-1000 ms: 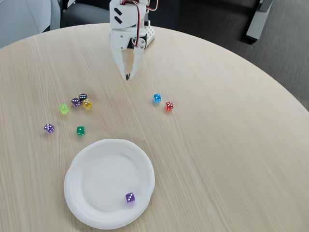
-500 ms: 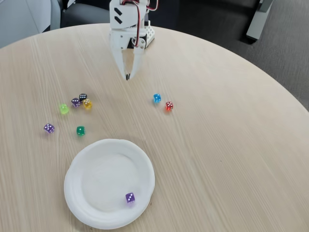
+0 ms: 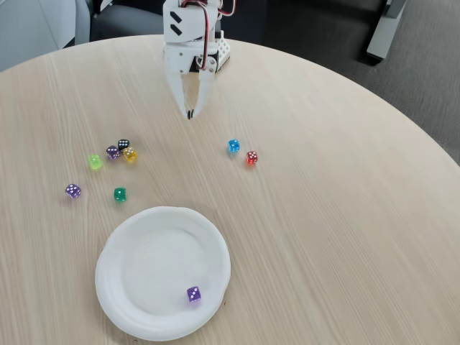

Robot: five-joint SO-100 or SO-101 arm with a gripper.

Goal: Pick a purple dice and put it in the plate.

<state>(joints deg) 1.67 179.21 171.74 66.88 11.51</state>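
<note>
While the white robot arm's gripper point(image 3: 190, 113) hangs near the far edge of the round pale wooden table point(image 3: 345, 215), its 2 thin fingers are pressed together at the tips and hold nothing. It points down, well away from every die.

1 small see-through deep-violet die with white dots point(image 3: 193, 294) lies inside the round white paper plate point(image 3: 115, 287), near the plate's front right rim in the fixed view. So 1 purple die is in the plate already. Another deep-violet die point(image 3: 72, 190) sits alone on the table, left of the plate and well apart from it. I think this one need not be picked.

Other dice lie around. A green die point(image 3: 120, 194) sits between that violet die and the plate. Farther back, a duller grey-purple die point(image 3: 113, 152), a black die point(image 3: 123, 144) and a yellow die point(image 3: 130, 154) huddle close together, with a bright lime die point(image 3: 95, 162) just beside them. A blue die point(image 3: 233, 146) and a red die point(image 3: 251, 157) sit near each other on the right.

To do this step well, I think the arm should stay at rest, as a purple die is already in the plate. It need not go to the lone violet die. The die is tiny and smooth, so a crooked squeeze could make it pop away. It must not pick the dull purple die in the huddle.
</note>
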